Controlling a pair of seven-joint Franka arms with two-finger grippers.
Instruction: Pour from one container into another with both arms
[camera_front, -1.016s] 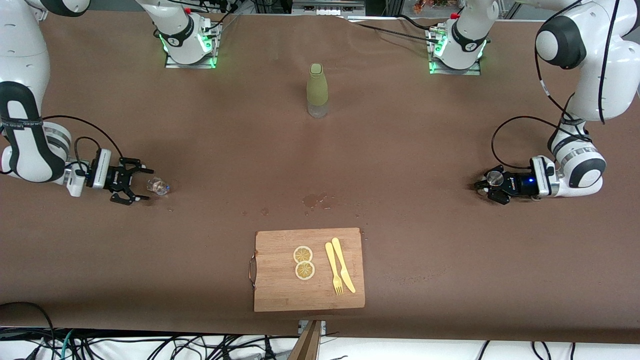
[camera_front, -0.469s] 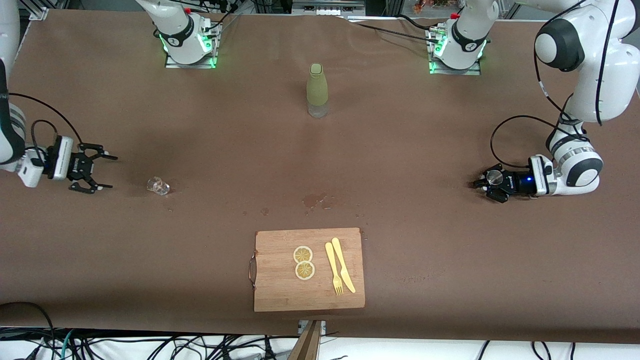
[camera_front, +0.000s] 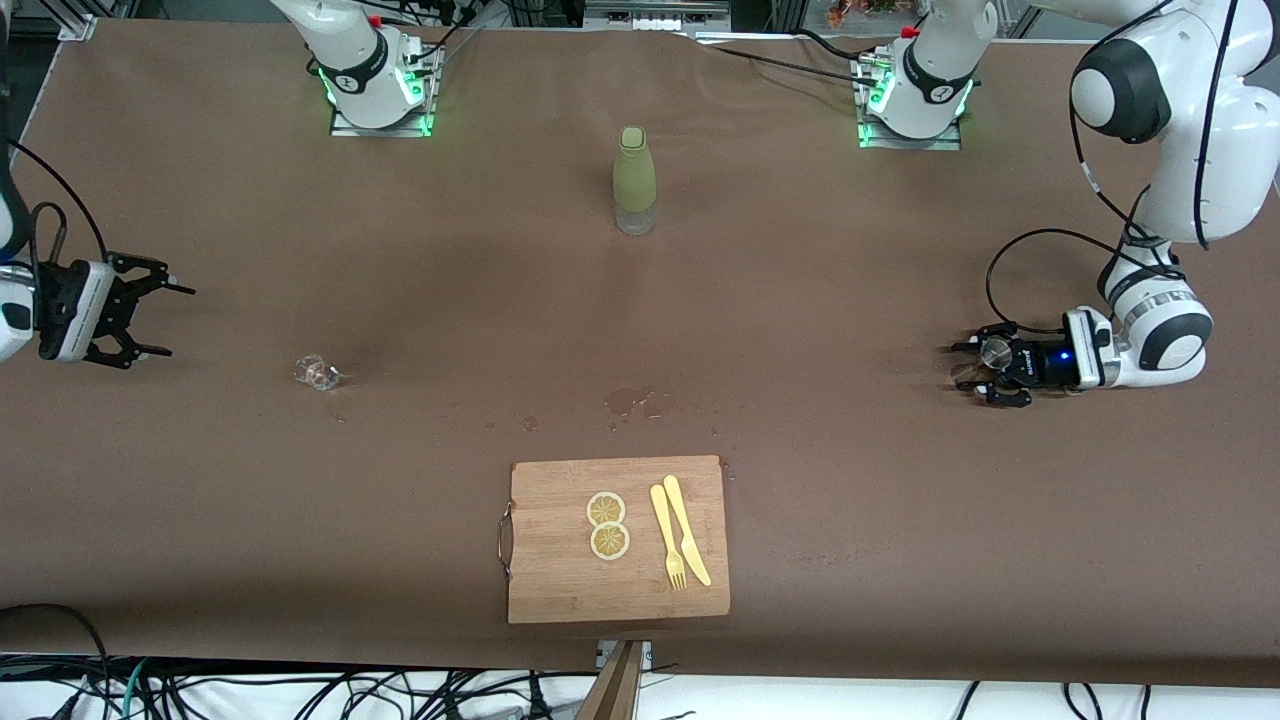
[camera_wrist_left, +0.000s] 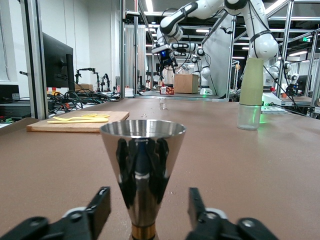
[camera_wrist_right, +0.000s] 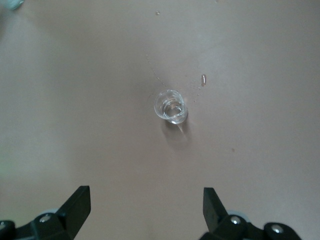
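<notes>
From the front, the small glass (camera_front: 318, 372) stands alone at middle left of the frame, toward the right arm's end of the table, and the right gripper (camera_front: 150, 318) at the far left edge is spread wide, apart from it. At middle right, the left gripper (camera_front: 968, 368) sits low at the table around a metal cup (camera_front: 990, 352); its fingers look parted, not pinching. A green bottle (camera_front: 634, 180) stands at upper centre, a cutting board (camera_front: 617, 540) at lower centre, and wet spots (camera_front: 630, 400) lie between them.

In the left wrist view the metal cup (camera_wrist_left: 142, 182) stands upright at lower centre, with a finger (camera_wrist_left: 97, 210) on each side clear of it, so it looks set down.

In the right wrist view the glass (camera_wrist_right: 171, 106) is at centre, holding a little clear liquid, and the fingertips (camera_wrist_right: 77, 200) are far apart.

Judging by this, the pouring seems done; only pulling the left arm away remains.
</notes>
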